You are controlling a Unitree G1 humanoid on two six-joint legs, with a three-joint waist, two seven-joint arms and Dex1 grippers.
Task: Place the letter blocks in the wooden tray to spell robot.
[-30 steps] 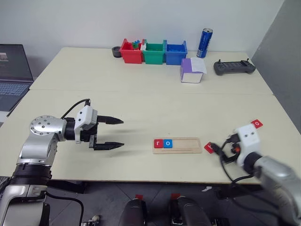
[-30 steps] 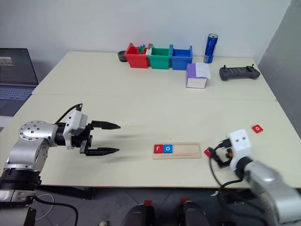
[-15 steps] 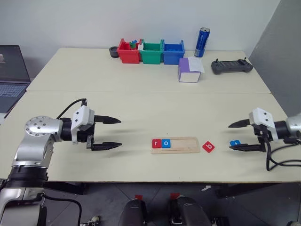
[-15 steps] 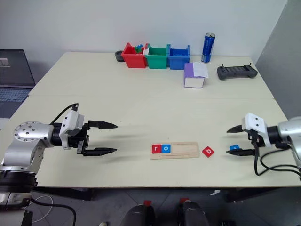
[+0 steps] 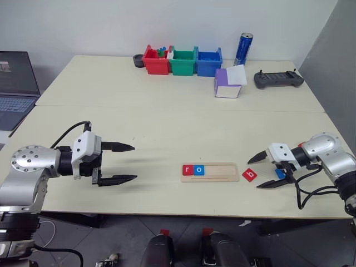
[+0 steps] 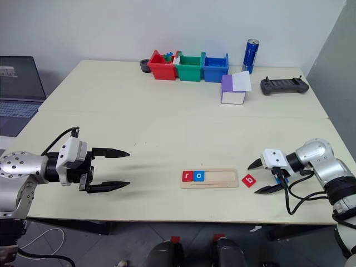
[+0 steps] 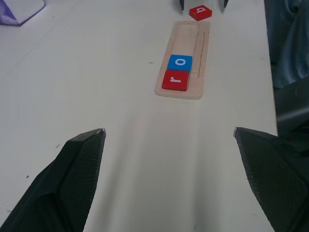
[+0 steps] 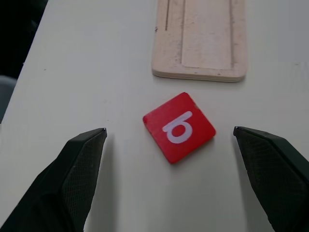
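With its fingers spread wide, the right gripper (image 5: 262,171) lines up on the red b block (image 8: 179,126) for the third letter.

That block lies flat on the table (image 5: 167,119) near its front edge, just off the right end of the wooden tray (image 5: 209,172), untouched between the open fingertips. r (image 5: 187,169) and o (image 5: 198,169) already fill the tray's left end. Next, I judge, comes closing on b and setting it beside o. A blue block (image 5: 280,174) sits under the right gripper. Well off toward the table's left edge, the left gripper (image 5: 126,163) hangs open, holding nothing.
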